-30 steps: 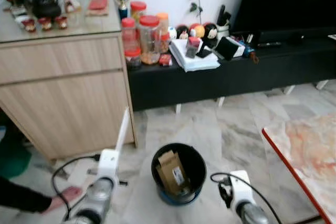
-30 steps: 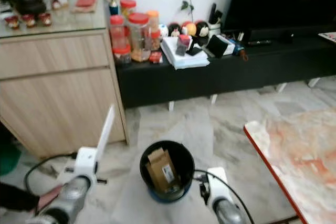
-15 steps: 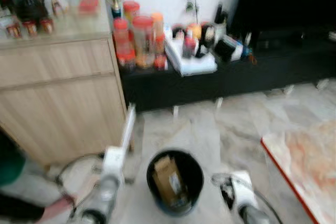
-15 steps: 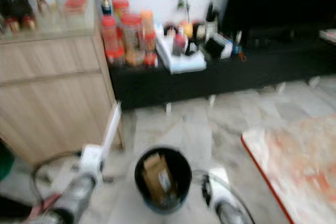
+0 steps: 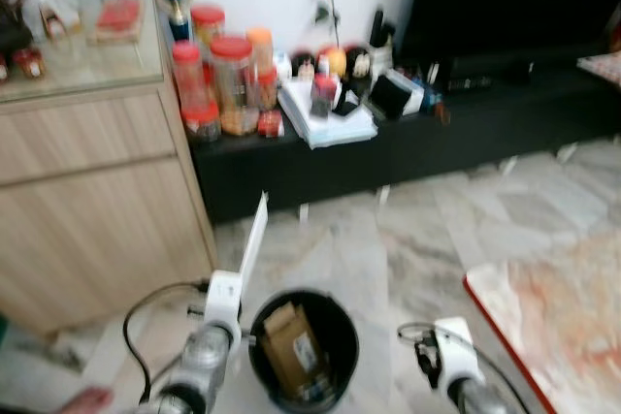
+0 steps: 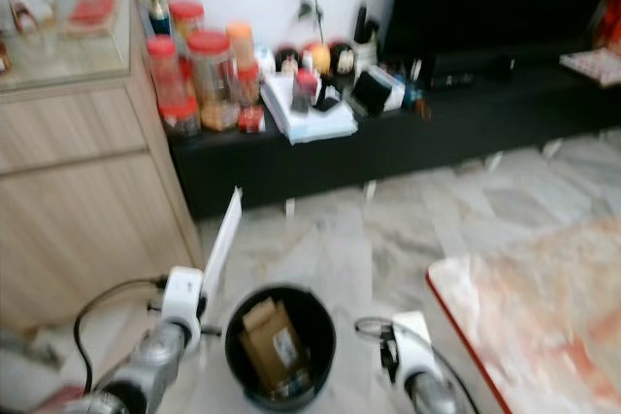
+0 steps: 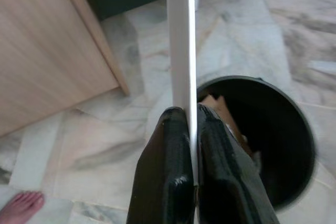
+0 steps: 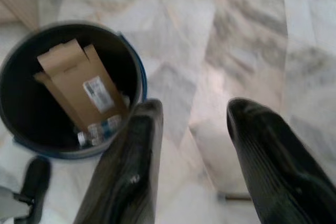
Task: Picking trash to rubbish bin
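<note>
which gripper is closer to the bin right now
Left. The left gripper, shut on a flat white strip, sits right at the black bin rim; the open right gripper hangs slightly farther off its other side.

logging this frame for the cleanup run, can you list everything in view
rubbish bin: 1, black, on the marble floor between the arms
cardboard box: 1, brown, inside the bin
white strip: 1, white, clamped in the left gripper, beside the bin
jars: several, red-lidded, on the black console
wooden cabinet: 1, light wood, robot's left
table: 1, red-edged, robot's right
person's foot: 1, bare, on the floor
left gripper: jaws shut
right gripper: jaws open
</note>
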